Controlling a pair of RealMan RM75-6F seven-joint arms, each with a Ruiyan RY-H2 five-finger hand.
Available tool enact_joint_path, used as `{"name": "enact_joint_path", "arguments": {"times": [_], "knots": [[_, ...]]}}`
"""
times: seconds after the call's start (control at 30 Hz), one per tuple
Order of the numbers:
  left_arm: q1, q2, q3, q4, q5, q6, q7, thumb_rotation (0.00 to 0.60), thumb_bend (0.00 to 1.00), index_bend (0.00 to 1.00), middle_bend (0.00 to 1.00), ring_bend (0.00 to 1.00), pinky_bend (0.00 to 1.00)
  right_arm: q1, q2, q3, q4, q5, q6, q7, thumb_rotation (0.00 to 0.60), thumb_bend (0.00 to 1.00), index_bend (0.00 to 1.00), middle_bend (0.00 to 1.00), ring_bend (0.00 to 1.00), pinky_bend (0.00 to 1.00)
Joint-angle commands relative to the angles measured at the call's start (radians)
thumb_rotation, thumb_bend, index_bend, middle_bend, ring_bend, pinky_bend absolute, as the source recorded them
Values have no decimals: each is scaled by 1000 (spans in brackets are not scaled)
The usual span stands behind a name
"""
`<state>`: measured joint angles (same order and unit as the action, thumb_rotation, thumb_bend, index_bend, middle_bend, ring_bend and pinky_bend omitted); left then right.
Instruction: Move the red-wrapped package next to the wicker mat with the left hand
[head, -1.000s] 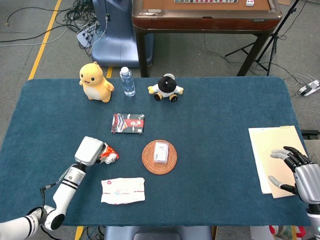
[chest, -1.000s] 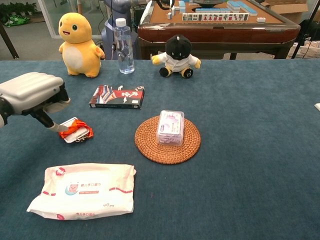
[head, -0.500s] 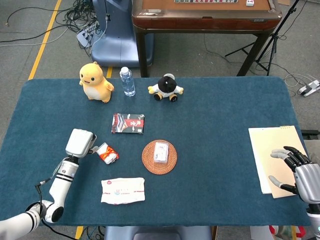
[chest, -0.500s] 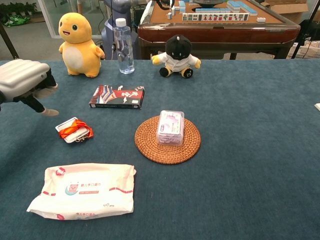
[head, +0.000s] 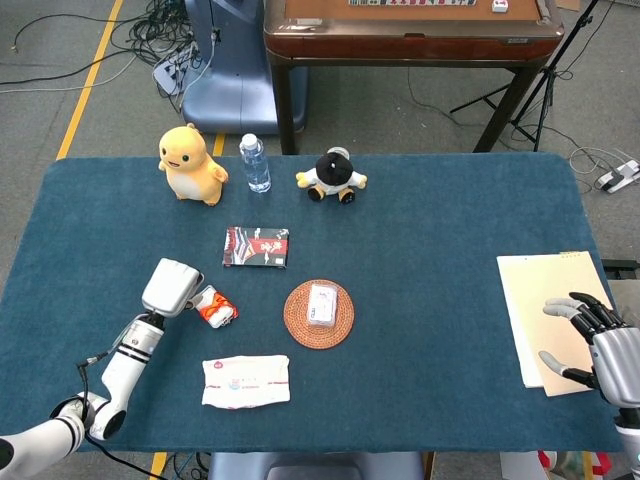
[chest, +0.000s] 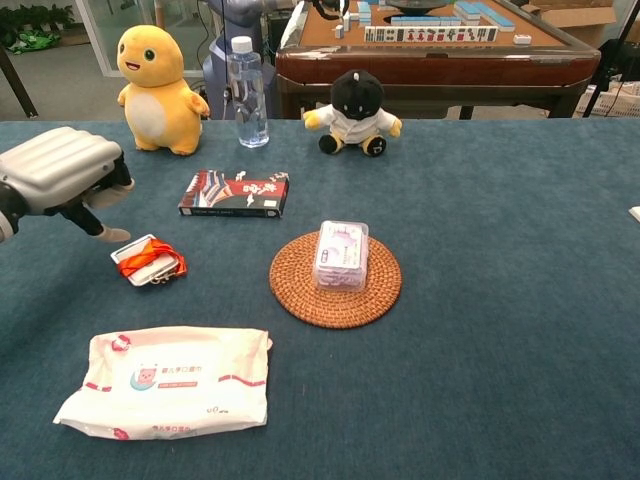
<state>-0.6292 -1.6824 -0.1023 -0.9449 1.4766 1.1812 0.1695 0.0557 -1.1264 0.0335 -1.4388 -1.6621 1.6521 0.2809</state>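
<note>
item: red-wrapped package (head: 216, 307), flat on tabletop (head: 430, 240), well left of wicker mat (head: 318, 314). left hand (chest: 62, 175) just beside it, fingers (chest: 106, 234) released, holding nothing. risk: pkg thin, so fingers may skid over it w/o lifting.

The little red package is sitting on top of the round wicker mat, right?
Not quite. The red-wrapped package lies on the blue table, left of the wicker mat and apart from it. A small clear box sits on the mat. The chest view shows this.
</note>
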Motion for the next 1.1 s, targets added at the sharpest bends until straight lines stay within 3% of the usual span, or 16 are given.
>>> {"name": "enact_joint_path", "arguments": {"times": [0.03,0.47,1.1], "knots": [[-1,-7,9,14,10,1,-13,600,0,1000,1000,962,1000,0,0,-1,-1,-2,0,-1,600,61,361,340,202,401],[-5,-25,17,44,6,-21,-2,600,0,1000,1000,960,1000,0,2,-1,-2,0,-3,0,600,61,361,340,202,401],[-17,-49,22,-38,31,-3,49,600,0,1000,1000,959,1000,-2,6,0,-2,1,1,10,600,61,361,340,202,401]]}}
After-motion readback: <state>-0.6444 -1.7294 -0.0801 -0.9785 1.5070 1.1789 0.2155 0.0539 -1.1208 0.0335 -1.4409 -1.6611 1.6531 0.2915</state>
